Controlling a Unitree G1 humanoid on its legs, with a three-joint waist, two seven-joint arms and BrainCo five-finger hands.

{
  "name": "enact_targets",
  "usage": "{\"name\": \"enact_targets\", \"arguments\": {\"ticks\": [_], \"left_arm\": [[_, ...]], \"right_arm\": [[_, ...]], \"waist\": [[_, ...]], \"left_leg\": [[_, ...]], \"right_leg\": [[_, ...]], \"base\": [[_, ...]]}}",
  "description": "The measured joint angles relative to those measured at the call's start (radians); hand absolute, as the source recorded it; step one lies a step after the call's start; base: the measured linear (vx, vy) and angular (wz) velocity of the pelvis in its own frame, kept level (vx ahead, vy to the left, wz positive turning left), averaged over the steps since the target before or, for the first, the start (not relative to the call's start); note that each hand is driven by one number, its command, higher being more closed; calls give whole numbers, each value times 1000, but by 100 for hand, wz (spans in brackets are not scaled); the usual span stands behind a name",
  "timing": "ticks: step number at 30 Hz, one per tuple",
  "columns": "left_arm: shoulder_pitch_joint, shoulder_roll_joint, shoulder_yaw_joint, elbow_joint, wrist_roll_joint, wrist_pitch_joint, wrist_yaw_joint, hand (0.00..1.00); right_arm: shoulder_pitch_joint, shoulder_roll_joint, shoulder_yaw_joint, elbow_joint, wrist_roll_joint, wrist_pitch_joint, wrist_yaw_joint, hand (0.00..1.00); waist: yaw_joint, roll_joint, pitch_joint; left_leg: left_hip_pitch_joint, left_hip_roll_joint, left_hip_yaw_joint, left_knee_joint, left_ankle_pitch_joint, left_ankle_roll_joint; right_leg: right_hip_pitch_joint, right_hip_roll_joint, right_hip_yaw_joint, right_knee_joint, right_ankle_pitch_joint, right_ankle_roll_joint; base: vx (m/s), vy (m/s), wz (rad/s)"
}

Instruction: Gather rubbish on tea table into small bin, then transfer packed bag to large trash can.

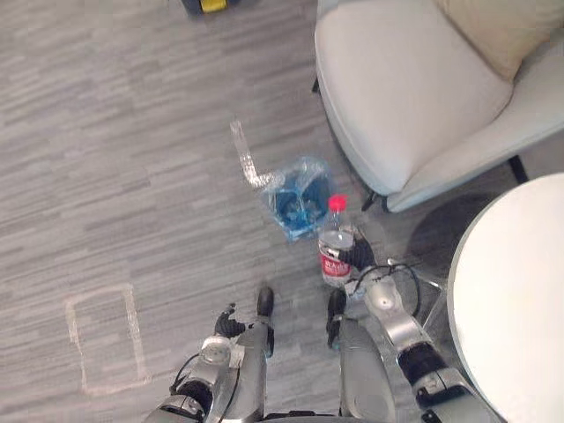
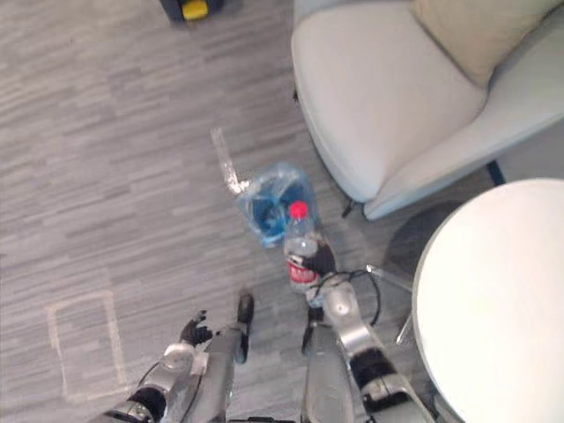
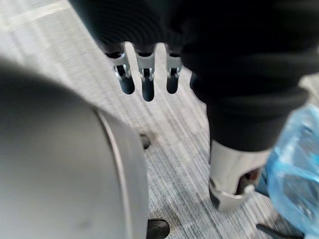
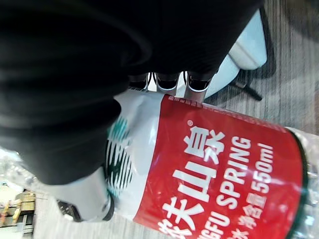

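Observation:
A clear plastic bottle (image 1: 336, 241) with a red cap and a red label is held upright in my right hand (image 1: 359, 256), well above the floor. In the right wrist view the fingers (image 4: 168, 80) and thumb (image 4: 87, 199) curl round the bottle's label (image 4: 219, 179). Right behind the bottle, a small bin lined with a blue translucent bag (image 1: 298, 199) stands on the grey floor, its mouth open. My left hand (image 1: 228, 322) hangs low at my side with relaxed fingers (image 3: 146, 79), holding nothing.
A light grey armchair (image 1: 414, 88) with a beige cushion (image 1: 507, 31) stands behind the bin. The round white tea table (image 1: 515, 300) is at the right. A tape rectangle (image 1: 104, 339) marks the floor at the left. A yellow and dark object (image 1: 210, 5) sits at the far edge.

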Motion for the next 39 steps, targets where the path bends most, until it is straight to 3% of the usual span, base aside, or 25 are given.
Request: {"name": "enact_targets", "arguments": {"ticks": [1,5,15,24,27,28,39], "left_arm": [[-17,-7,10,-23,-20,-5,2,0],[-61,-28,12,-79,-54,-17,24,0],[-18,-59,-32,-355,-103,-74,40,0],[11,-58,-43,-460,-103,-119,39,0],[21,-17,-48,-490,-102,-135,40,0],[26,-6,-48,-485,-102,-134,41,0],[106,17,-59,-592,-102,-143,45,0]], "right_arm": [[-34,-4,11,-30,0,6,-11,100],[-157,-39,30,-44,0,8,-38,100],[-428,-167,33,-42,37,15,-102,100],[-608,-278,35,69,49,18,-137,100],[-710,-342,33,185,98,18,-156,100],[-711,-349,33,201,103,17,-158,0],[-702,-370,33,222,163,7,-130,0]], "waist": [[15,-3,6],[28,-3,19],[78,5,47],[97,5,50],[106,5,50],[109,5,50],[117,4,49]], "left_leg": [[-66,8,4,43,-13,-4],[-193,10,2,114,-24,-9],[-418,-15,1,202,-25,-9],[-526,-48,8,227,-18,-4],[-587,-61,18,234,-10,2],[-590,-61,17,239,-10,2],[-641,-65,12,270,0,-1]], "right_leg": [[-65,1,-1,40,-9,-7],[-187,-2,-4,107,-19,-17],[-406,-45,-11,228,-47,-20],[-520,-92,-8,292,-71,-15],[-592,-107,4,319,-73,-16],[-594,-107,3,320,-74,-16],[-645,-111,9,371,-90,-7]], "base": [[-86,-54,-4],[-58,-38,6],[-38,13,17],[1,32,15],[-7,36,14],[-11,48,11],[-25,8,6]]}}
